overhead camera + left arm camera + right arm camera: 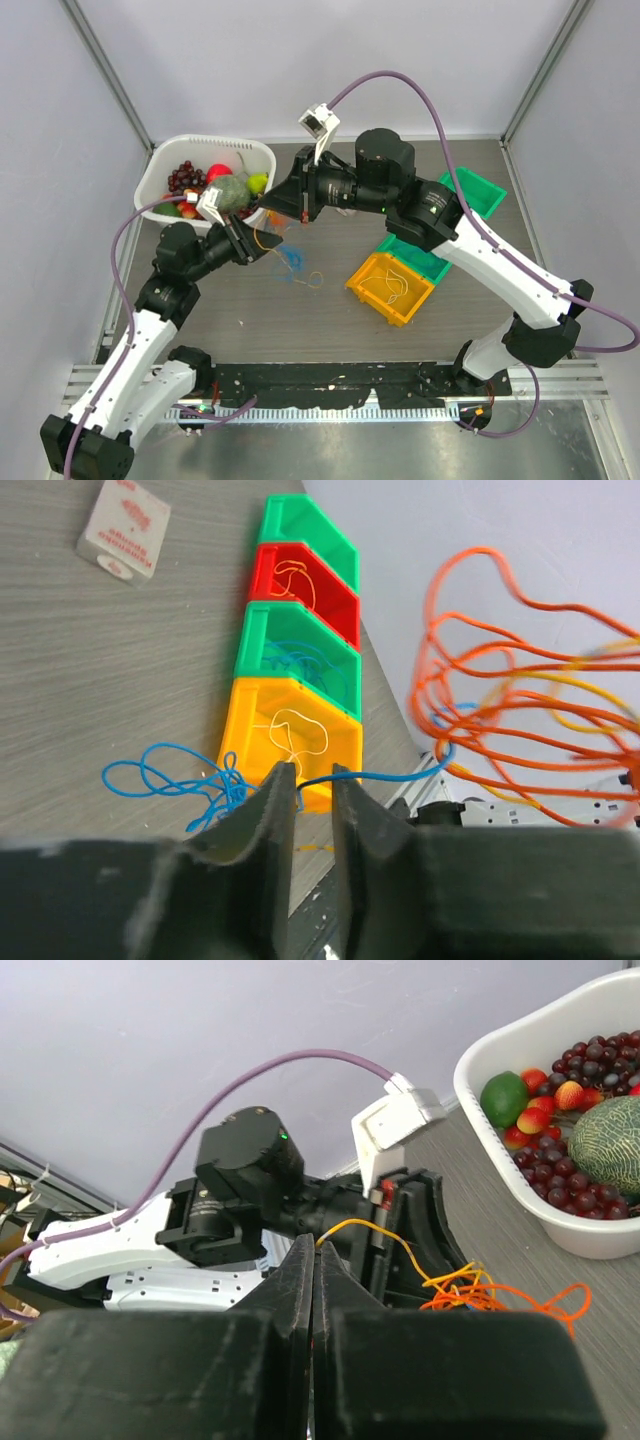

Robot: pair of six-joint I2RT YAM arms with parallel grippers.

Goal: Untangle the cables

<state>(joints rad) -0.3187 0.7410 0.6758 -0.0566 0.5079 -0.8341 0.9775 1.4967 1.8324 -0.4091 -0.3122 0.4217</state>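
The cables form a loose tangle between my two grippers. In the left wrist view, orange loops [480, 680] and a yellow strand [590, 695] hang in the air at the right. A blue cable [160, 775] hangs in loops in the air and runs across the tips of my left gripper [310, 770]. Its jaws stand a little apart, and the blue wire crosses the gap. My right gripper [316, 1245] is shut on the yellow cable [370, 1228], which leads down to the orange tangle [480, 1290]. From above, both grippers [262, 243] [283, 200] meet beside the blue cable [293, 260].
A row of small bins stands to the right: yellow [330, 742] with a white wire, green [262, 645] with blue wire, red [340, 615] with an orange wire, green [285, 520]. A white basket [155, 170] of fruit sits at the back left. A white card [125, 530] lies on the table.
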